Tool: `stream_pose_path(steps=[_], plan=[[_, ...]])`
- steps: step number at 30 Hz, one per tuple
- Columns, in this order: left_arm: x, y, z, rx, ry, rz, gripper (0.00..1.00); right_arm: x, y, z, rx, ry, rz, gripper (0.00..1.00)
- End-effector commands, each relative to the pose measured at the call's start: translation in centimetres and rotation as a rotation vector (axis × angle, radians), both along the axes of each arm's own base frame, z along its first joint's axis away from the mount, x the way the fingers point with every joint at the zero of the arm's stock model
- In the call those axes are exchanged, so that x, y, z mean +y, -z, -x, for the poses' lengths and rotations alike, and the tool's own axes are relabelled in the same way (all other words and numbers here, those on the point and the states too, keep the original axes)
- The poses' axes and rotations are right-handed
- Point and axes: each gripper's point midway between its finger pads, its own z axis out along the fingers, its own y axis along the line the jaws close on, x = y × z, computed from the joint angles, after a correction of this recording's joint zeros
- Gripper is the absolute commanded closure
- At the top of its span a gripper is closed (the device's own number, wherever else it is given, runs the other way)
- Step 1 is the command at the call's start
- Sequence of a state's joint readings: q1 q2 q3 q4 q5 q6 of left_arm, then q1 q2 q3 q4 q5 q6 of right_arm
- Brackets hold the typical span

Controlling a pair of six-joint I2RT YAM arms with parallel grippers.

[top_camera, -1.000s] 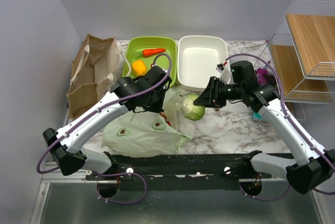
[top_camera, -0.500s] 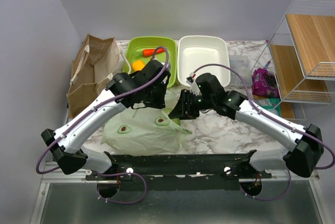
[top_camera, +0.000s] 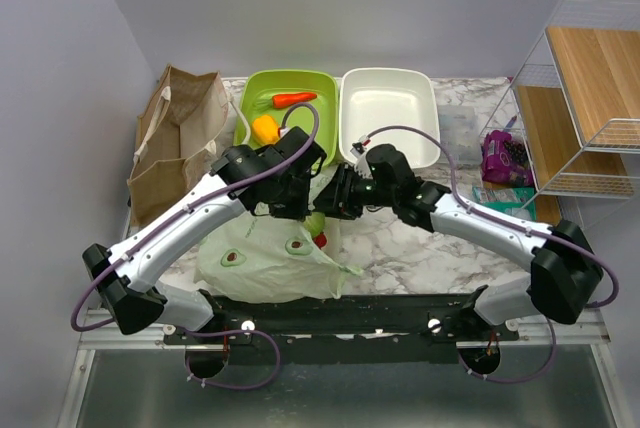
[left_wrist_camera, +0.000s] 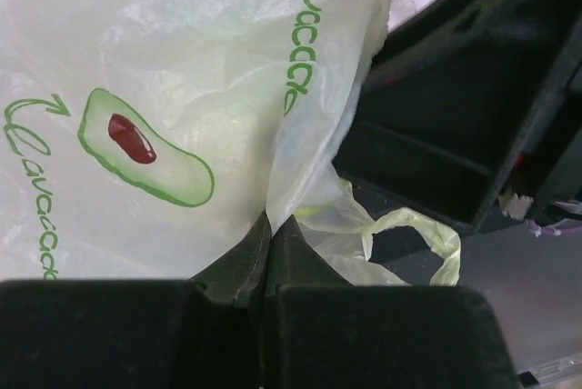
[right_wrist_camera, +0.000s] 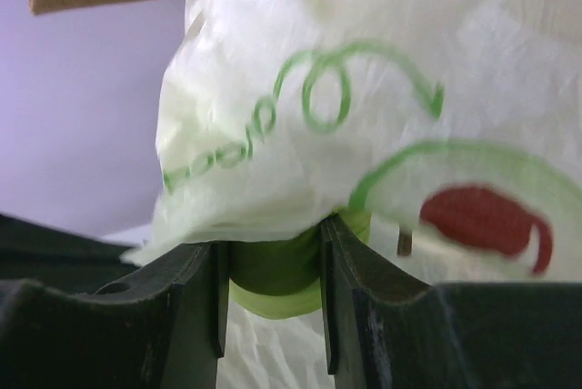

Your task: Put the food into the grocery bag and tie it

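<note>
The pale-green grocery bag (top_camera: 262, 256) with avocado prints lies on the marble table in front of the arms. My left gripper (top_camera: 299, 210) is shut on the bag's thin film (left_wrist_camera: 300, 162) at its mouth and holds that edge up. My right gripper (top_camera: 331, 206) is shut on the pale-green cabbage (right_wrist_camera: 273, 278) and holds it at the bag's mouth, with bag film (right_wrist_camera: 300, 89) draped over it. A sliver of cabbage (top_camera: 316, 223) shows between the grippers. Red cherry tomatoes (top_camera: 320, 240) show at the bag's edge. The yellow bell pepper (top_camera: 265, 129) lies in the green bin.
The green bin (top_camera: 250, 88) also holds an orange carrot (top_camera: 293, 99). A white bin (top_camera: 388, 123) stands beside it. A brown paper bag (top_camera: 175, 143) stands at the left. A purple packet (top_camera: 507, 156) and a wire shelf (top_camera: 590, 98) are at the right.
My right arm has swung left, carrying the cabbage from the table's middle to the bag's mouth. My left gripper has stayed shut on the bag's edge, shifting only slightly.
</note>
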State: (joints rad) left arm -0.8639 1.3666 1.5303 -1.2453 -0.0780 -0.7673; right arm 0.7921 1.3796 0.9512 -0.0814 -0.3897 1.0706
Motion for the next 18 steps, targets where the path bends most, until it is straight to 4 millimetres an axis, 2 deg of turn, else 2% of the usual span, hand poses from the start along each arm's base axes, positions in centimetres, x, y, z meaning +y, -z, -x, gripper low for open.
stream_pose_path(steps=[1,7,15,17,18], plan=[[1.5,0.6,1.1,0.027,-0.079,0.004,1.00,2.7,-2.5,-2.1,-0.007,0.042,-0.192,0.99],[2.6,0.4,1.2,-0.003,-0.127,0.072,1.00,4.1,-2.6,-4.7,-0.003,0.130,-0.275,0.99],[2.9,0.4,-0.1,-0.047,-0.163,0.155,1.00,5.4,0.5,-6.5,0.048,0.199,-0.210,0.92],[3.0,0.4,-0.4,-0.049,-0.163,0.168,1.00,5.5,0.9,-6.7,0.067,0.231,-0.200,0.86],[3.0,0.3,-0.5,-0.052,-0.161,0.172,1.00,5.6,1.0,-6.8,0.072,0.235,-0.204,0.79]])
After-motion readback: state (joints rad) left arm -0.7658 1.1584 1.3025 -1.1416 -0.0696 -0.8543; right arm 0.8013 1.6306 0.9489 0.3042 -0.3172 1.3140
